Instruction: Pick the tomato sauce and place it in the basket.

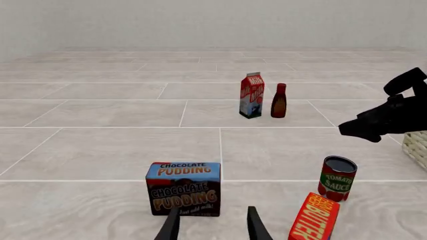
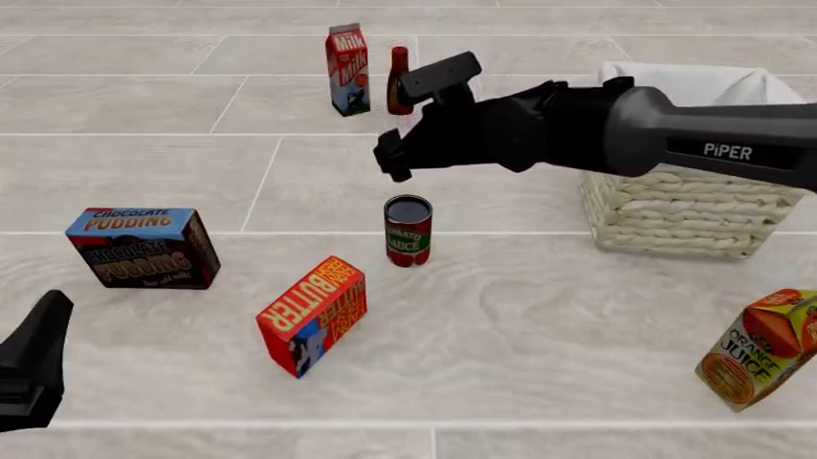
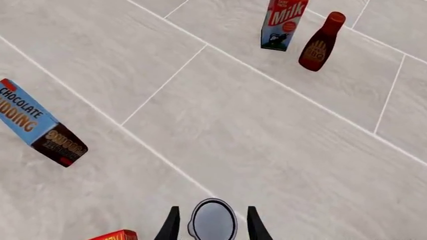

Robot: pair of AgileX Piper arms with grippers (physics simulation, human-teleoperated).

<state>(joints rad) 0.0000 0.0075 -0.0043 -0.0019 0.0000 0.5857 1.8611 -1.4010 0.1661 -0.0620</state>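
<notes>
The tomato sauce is a small red-labelled can standing upright on the tiled floor, left of the basket. My right gripper hovers a little above the can and is open. In the right wrist view its fingers frame the can's grey top without touching it. The can also shows in the left wrist view, with the right gripper above it and a corner of the basket. My left gripper rests low at the near left, open and empty.
A chocolate pudding box stands at the left and a butter box lies tilted near the can. A milk carton and a dark red bottle stand at the back. An orange juice carton leans at the near right.
</notes>
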